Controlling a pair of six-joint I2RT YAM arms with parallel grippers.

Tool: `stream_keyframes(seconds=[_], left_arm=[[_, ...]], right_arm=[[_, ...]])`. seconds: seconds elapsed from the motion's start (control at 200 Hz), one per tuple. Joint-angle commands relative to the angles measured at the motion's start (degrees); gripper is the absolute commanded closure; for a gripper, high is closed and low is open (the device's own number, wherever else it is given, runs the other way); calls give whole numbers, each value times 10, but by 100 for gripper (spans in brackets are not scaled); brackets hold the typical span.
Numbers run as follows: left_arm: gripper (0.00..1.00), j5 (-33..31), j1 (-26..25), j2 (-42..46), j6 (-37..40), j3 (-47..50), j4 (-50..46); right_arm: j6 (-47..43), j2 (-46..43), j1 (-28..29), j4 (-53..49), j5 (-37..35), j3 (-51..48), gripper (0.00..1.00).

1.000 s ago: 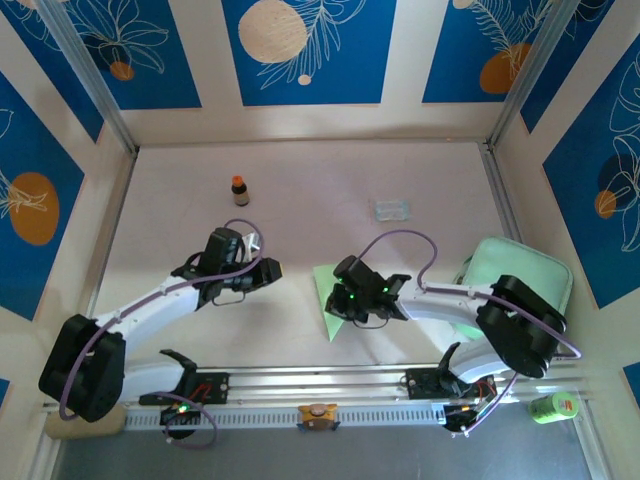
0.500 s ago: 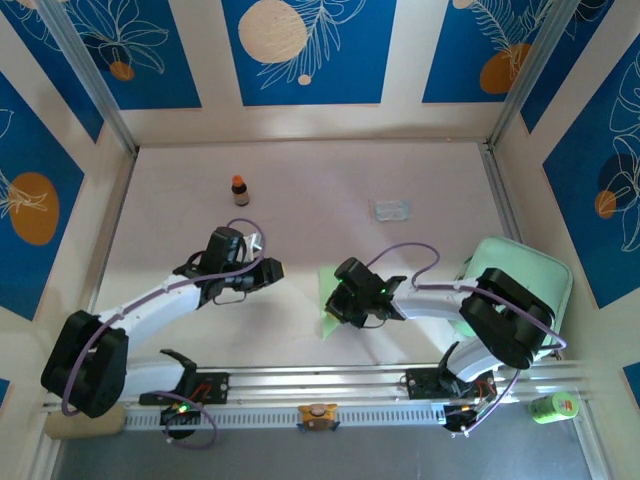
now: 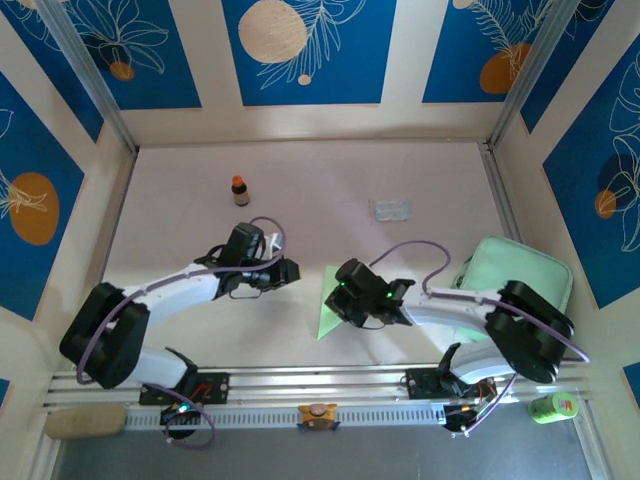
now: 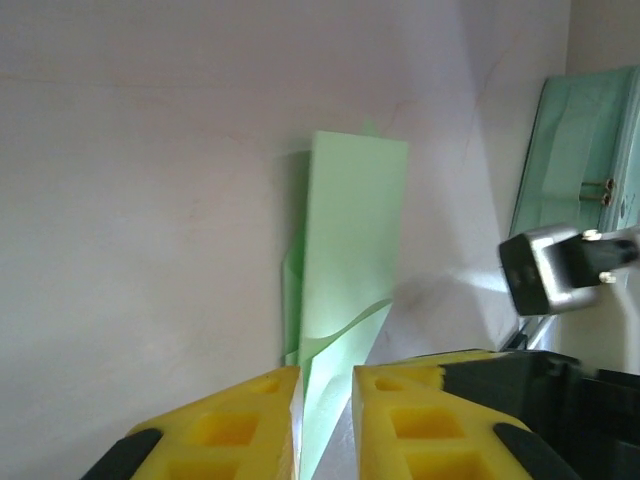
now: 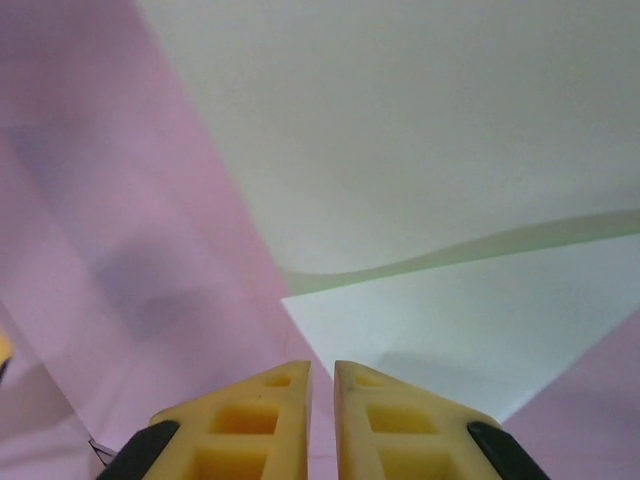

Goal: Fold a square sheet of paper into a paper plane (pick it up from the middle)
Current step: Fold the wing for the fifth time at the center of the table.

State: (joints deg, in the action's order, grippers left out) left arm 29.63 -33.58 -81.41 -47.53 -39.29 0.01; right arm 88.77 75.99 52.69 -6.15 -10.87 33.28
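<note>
The partly folded sheet of paper (image 3: 326, 315) lies on the pale table (image 3: 330, 200) with bare surface beyond its far edge, the left gripper (image 4: 327, 375) just left of it, jaws narrowly apart, the right gripper (image 5: 320, 375) over its right side, jaws almost together, and blue-patterned walls (image 3: 300, 50) around.

We can read no text, number or brand anywhere here. The small lime-green round can (image 3: 553, 405) beside the rail at the near edge carries a dark mark on its side, too small for us to make out. The small brown bottle with an orange cap (image 3: 239, 190) on the table is likewise too small for any label to be legible.
</note>
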Motion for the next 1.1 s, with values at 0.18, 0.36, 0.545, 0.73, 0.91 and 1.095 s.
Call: stream_keyframes(seconds=[0.18, 0.36, 0.545, 0.73, 0.91, 1.095], left_arm=[[84, 49, -63, -127, 6, -103, 19], [86, 54, -79, -201, 12, -160, 0], [87, 39, -83, -256, 37, -185, -40], [91, 37, -82, -282, 21, -152, -21], [92, 58, -79, -292, -3, -111, 34], [92, 60, -74, -285, -11, -96, 49]], right_arm=[[-93, -163, -70, -19, 15, -124, 79], [-141, -251, -124, -15, 76, -169, 73], [-178, -260, -156, -5, 142, -175, 72], [-189, -232, -166, 1, 167, -167, 70], [-194, -194, -176, 32, 198, -162, 63], [-200, -122, -180, 70, 225, -142, 60]])
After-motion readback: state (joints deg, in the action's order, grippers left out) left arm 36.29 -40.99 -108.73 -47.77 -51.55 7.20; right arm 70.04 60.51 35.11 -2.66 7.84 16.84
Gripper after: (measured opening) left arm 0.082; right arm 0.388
